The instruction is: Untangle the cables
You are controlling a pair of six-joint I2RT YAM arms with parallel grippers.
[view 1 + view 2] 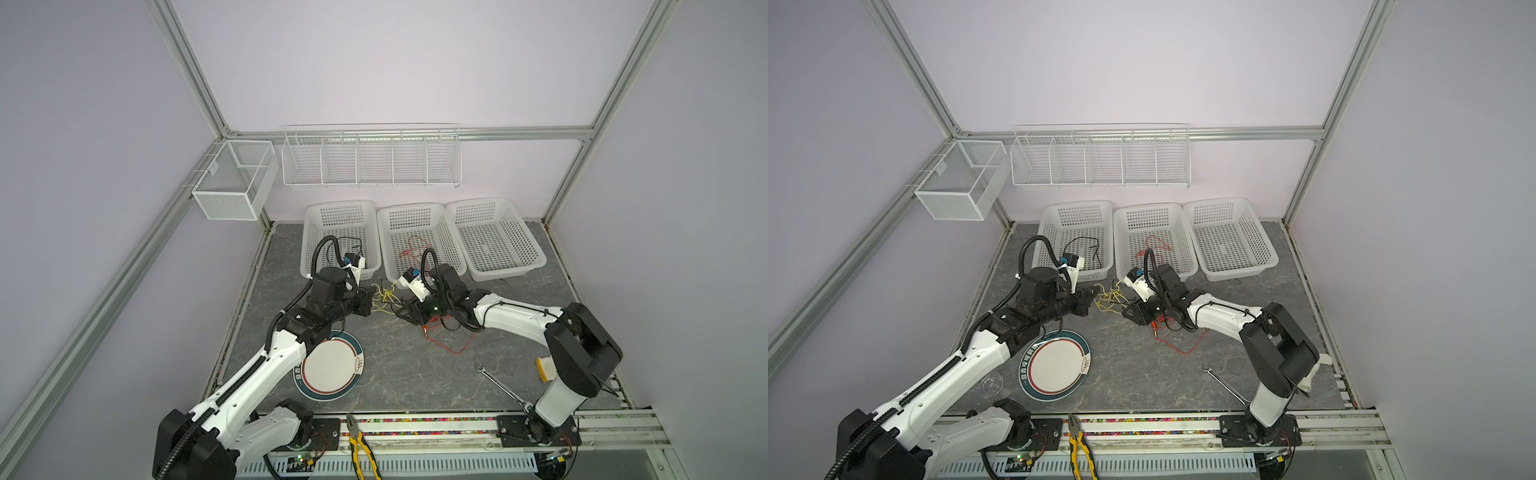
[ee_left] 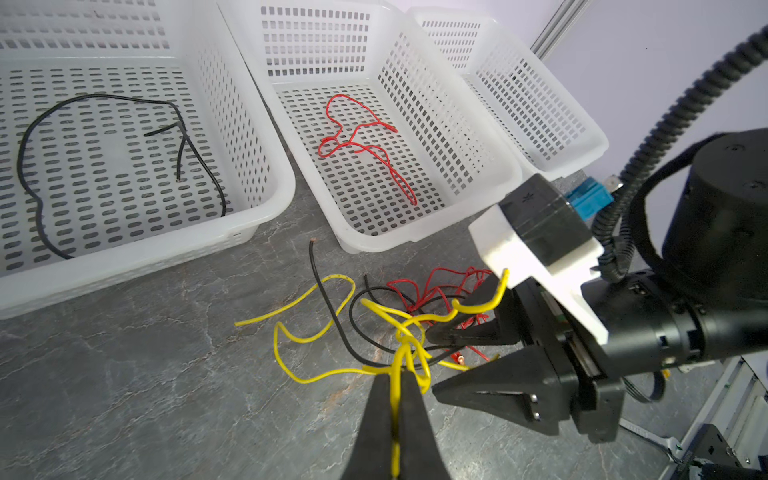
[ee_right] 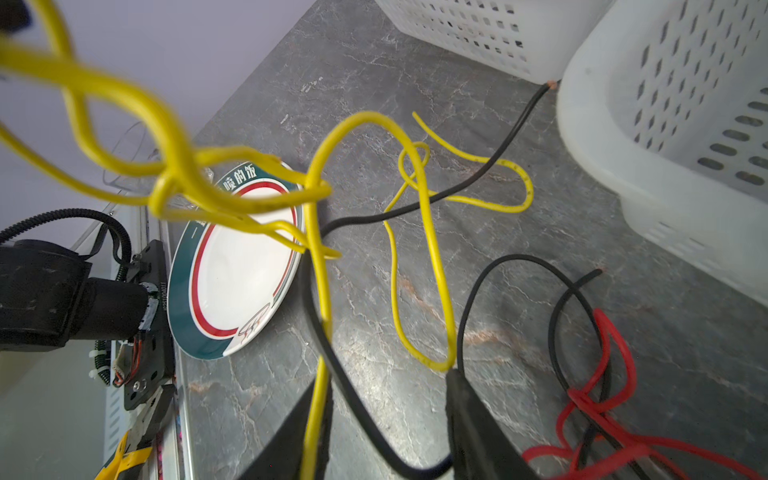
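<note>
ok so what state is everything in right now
left gripper: shut on yellow cable
right gripper: open beside the knot
yellow cable: knotted, partly lifted
loose black cable: tangled with yellow cable
loose red cable: tangled with loose black cable
separated black cable: alone in left basket
separated red cable: alone in middle basket
right basket: empty

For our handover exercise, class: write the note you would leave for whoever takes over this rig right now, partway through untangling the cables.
Left gripper: shut on a yellow cable at the knot.
Right gripper: open at the knot, a loose black cable running between its jaws, gripping nothing.
Done: one black cable lies in the left basket, one red cable in the middle basket.
Left to do: the yellow cable, the loose black cable and a loose red cable lie knotted on the table before the baskets.
</note>
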